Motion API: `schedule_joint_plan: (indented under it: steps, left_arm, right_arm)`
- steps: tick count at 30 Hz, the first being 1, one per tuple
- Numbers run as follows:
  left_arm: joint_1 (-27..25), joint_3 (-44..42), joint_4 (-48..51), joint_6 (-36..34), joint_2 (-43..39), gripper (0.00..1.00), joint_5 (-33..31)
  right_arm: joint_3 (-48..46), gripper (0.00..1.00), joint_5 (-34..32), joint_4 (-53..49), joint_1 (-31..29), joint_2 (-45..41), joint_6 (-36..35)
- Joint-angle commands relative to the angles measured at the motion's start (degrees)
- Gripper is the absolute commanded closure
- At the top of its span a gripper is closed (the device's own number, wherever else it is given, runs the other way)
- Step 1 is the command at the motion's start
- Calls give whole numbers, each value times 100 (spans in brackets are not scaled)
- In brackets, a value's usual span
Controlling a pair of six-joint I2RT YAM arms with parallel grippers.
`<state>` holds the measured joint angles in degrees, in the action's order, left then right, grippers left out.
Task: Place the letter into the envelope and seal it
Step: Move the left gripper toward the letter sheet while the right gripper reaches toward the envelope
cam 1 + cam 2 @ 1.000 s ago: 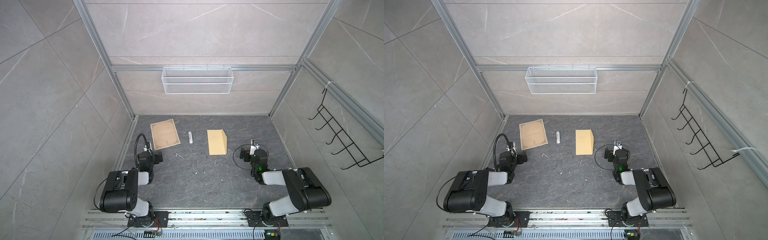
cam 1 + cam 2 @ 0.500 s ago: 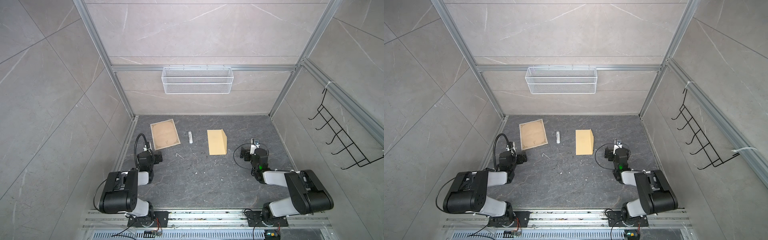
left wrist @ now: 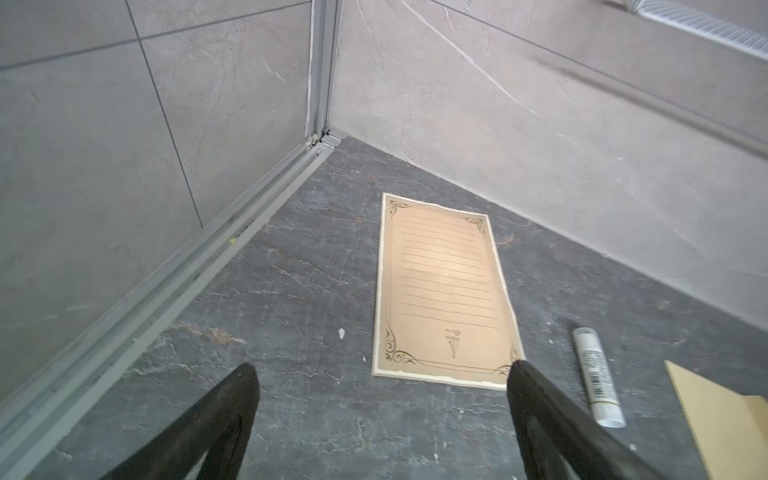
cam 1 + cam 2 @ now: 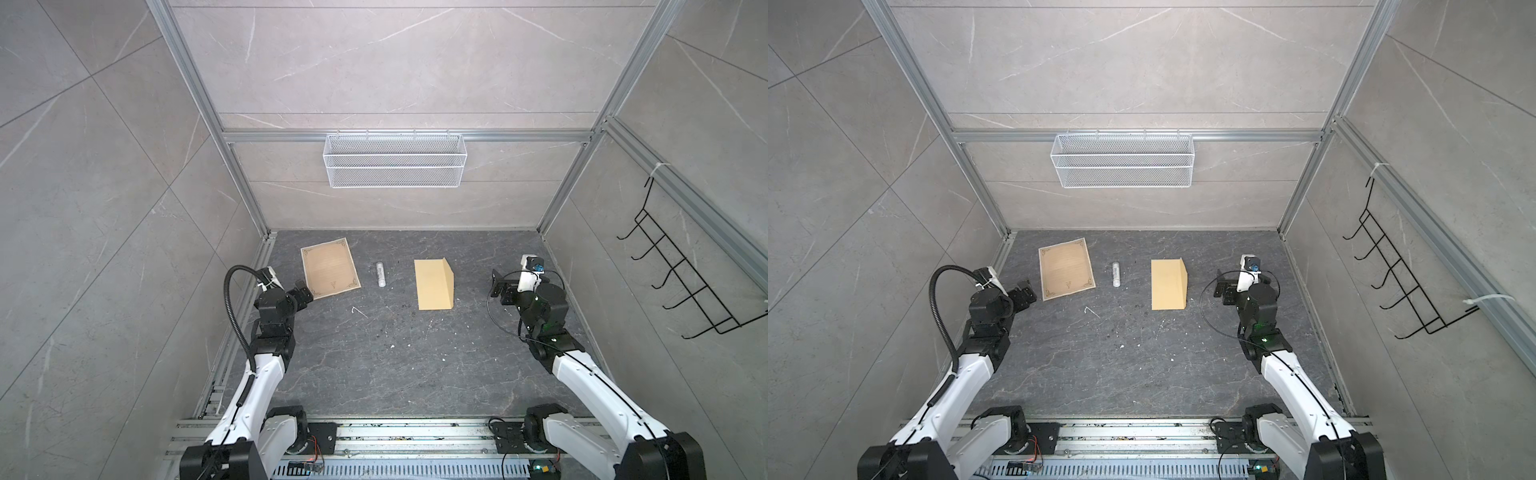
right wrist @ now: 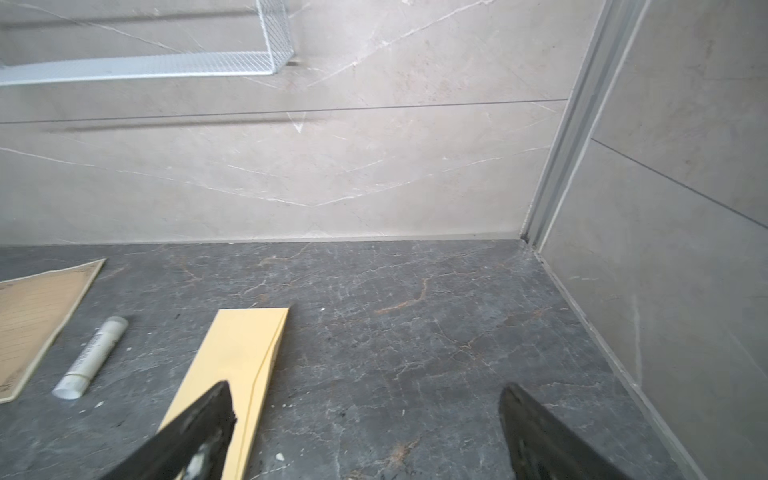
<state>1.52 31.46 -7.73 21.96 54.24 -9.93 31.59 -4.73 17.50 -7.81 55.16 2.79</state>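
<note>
Both arms have unfolded and reached forward! The left gripper point(image 3: 382, 365), spread wide and empty, has edged up to the near corner of the letter point(image 4: 330, 268), which lies flat at the table's point(image 4: 374, 353) far-left. The right gripper point(image 5: 365, 388), also released, is off to the right of the envelope point(image 4: 432, 286) with its flap up. Pickup looks next.

in both top views the left arm point(image 4: 266, 374) rises from its base at about seven o'clock and leans toward twelve, elbow low and wrist bent. the left gripper point(image 4: 302, 296) sits at roughly two o'clock from the wrist joint, its dark fingers point(image 3: 232, 407) spread wide. the right arm point(image 4: 582, 374) climbs from five o'clock toward eleven, with the right gripper point(image 4: 500, 286) at about ten o'clock from its wrist, jaws likewise set wide apart in the right wrist view.
</note>
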Motion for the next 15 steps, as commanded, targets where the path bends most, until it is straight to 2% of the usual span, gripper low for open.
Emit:
schedule_joint_plan:
  steps: [1,6,10,15]
  left_arm:
    - [-18,293,895,1005,-202,6,593]
    - [23,650,1636,1339,-282,7,1098]
    - [220,632,1730,1790,-198,8,1515]
    - [980,501,1227,2287,503,14,2901]
  right_arm:
    - [208,1,562,-767,-14,-311,172]
    - [375,1,1202,-1223,-26,-557,167]
    - [597,1,1661,-1523,-36,-576,189]
    - [790,0,2062,-1587,-186,-500,328]
